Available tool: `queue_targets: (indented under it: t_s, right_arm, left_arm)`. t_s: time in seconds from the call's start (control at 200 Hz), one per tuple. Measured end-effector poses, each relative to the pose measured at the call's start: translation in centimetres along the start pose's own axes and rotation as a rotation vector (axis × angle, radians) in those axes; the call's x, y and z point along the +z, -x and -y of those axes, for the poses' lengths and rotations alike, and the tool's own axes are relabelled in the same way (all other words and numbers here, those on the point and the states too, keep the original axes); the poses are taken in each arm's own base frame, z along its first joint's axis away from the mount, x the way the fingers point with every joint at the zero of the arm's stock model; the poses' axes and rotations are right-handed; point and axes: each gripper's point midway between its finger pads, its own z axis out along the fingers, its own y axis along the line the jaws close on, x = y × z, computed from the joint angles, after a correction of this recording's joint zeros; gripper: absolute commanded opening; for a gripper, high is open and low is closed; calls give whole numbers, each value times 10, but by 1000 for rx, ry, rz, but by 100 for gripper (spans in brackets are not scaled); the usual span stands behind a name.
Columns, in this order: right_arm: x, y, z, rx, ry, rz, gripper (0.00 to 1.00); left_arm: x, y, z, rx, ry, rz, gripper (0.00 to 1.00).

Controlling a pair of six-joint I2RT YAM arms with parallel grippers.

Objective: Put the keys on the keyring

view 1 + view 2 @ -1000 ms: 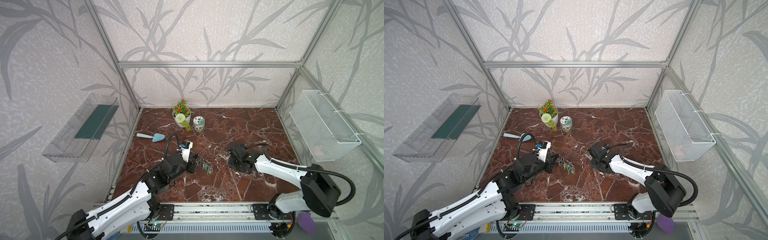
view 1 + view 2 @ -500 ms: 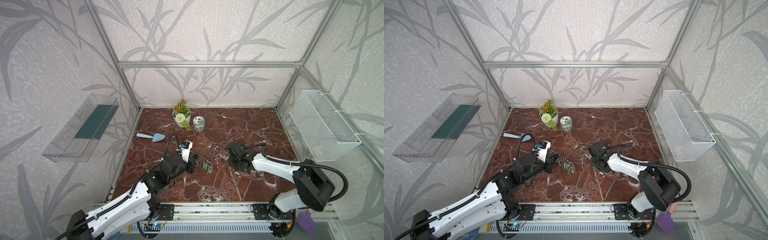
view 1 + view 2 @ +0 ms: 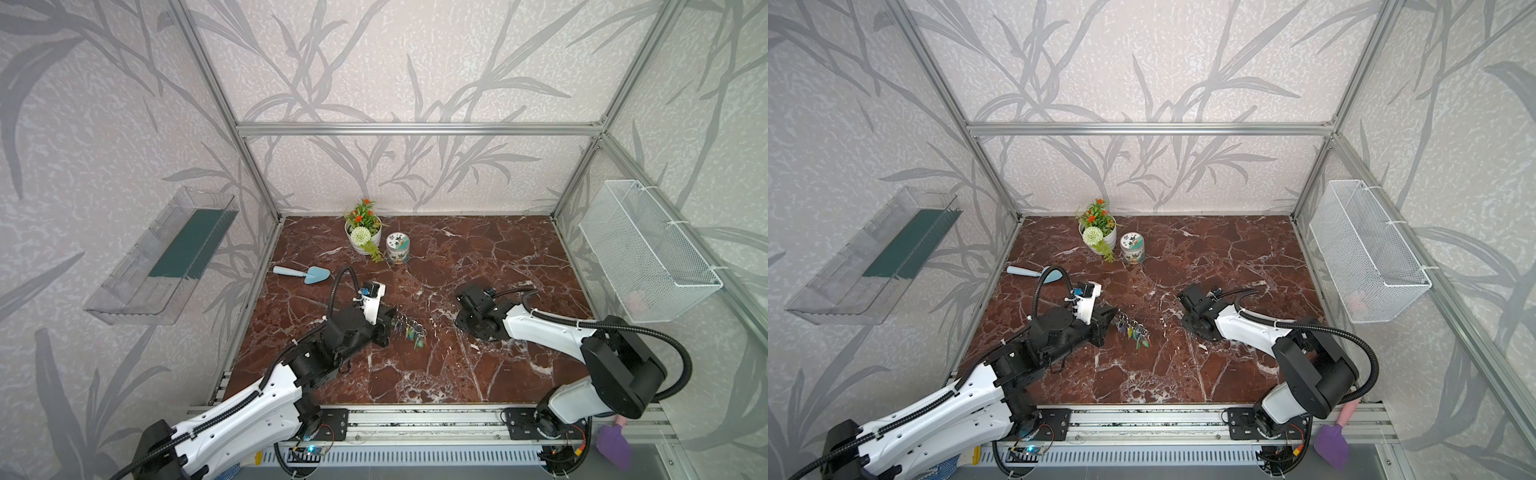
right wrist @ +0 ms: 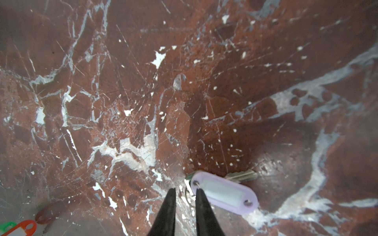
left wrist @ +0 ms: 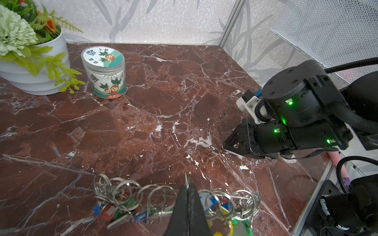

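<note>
Top views, status? (Lee)
In both I see the left gripper [image 3: 394, 321] clenched on the keyring [image 3: 406, 327], its tags [image 3: 417, 338] dangling over the bench [image 3: 478, 249]. I see the right gripper [image 3: 468, 326] pointing down at the bench, well apart from the keyring. (me)
Left wrist? (Lee)
Jaws pressed together on the keyring's plate edge, rings [image 5: 155, 196] fanned either side. Across the bench the right gripper's tip sits at the surface. (me)
Right wrist? (Lee)
I see the keys [image 4: 223, 192] flat on the bench, lilac tag [image 4: 233, 197] just beside one finger [image 4: 201, 204]. Jaws narrowly parted, split ring [image 4: 187, 187] in the gap. I can't tell if they're pinching it. (me)
</note>
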Motion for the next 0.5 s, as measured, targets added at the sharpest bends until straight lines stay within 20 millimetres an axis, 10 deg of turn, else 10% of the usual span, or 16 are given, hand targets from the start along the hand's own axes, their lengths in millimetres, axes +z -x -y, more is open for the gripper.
queue_targets:
  t_s: [0.5]
  right_arm:
    - [-18,2,17,-17,37,54,27]
  left_arm:
    - [3,-3,0,1,1,-13,0]
